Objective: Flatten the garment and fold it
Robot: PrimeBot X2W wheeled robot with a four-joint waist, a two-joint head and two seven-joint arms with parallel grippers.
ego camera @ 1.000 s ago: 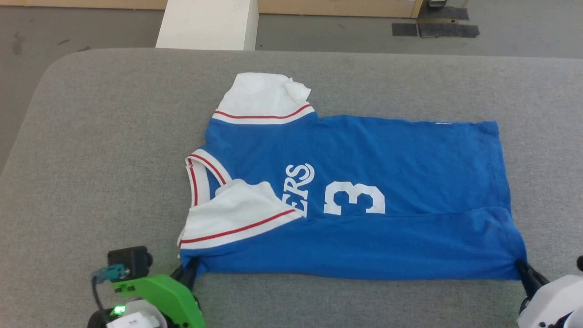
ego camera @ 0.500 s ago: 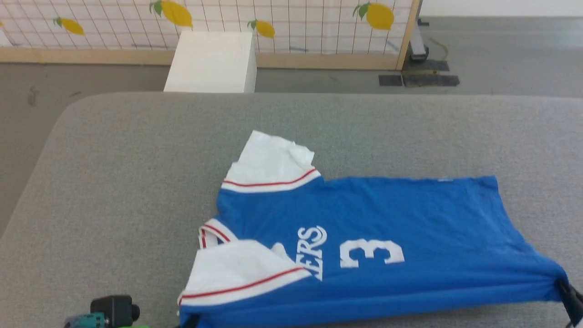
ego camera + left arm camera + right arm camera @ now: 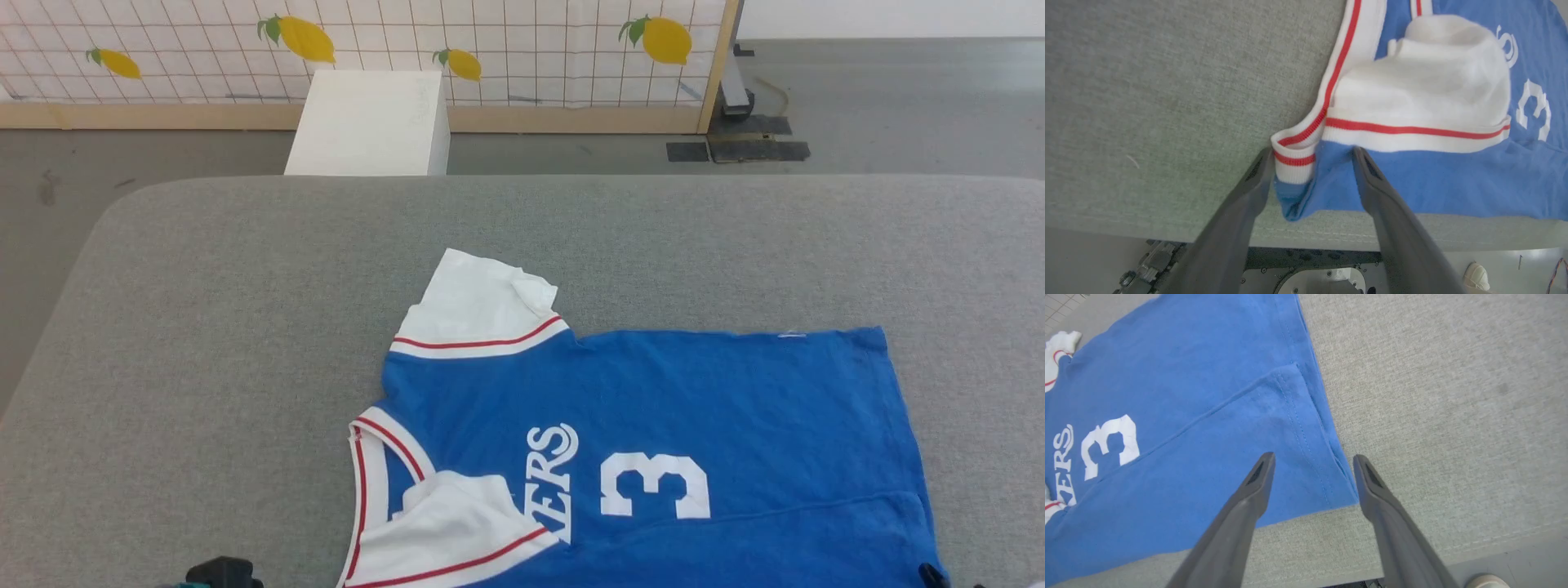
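Left wrist view puts the left gripper [image 3: 1311,154] on the robot's side of the white 3 [image 3: 1533,110] and off toward the collar, fingers set wide. The shoulder corner of the garment [image 3: 1433,183] lies loose between them, nothing pinched. The right gripper [image 3: 1312,457] sits on the robot's side of the 3 as well, out toward the hem. It is just as wide, straddling the end of the folded-over flap [image 3: 1220,449].

To my eye the near long side is already laid over toward the 3, and both ends are being let go. Doing that well means drawing straight back away from the 3 with fingers spread. One left finger is right against the collar trim [image 3: 1294,163], and soft jersey would drag and spoil the crease.

Beside the 3, collar-ward, the near sleeve [image 3: 1421,81] humps up and wants pressing flat. The garment rests on the grey bench [image 3: 204,327]. Beyond the 3, the far sleeve [image 3: 478,298] sticks out with a curled tip; I'd smooth it before folding that side in. Further off stand a white box [image 3: 367,122] and a lemon-patterned panel [image 3: 490,41]
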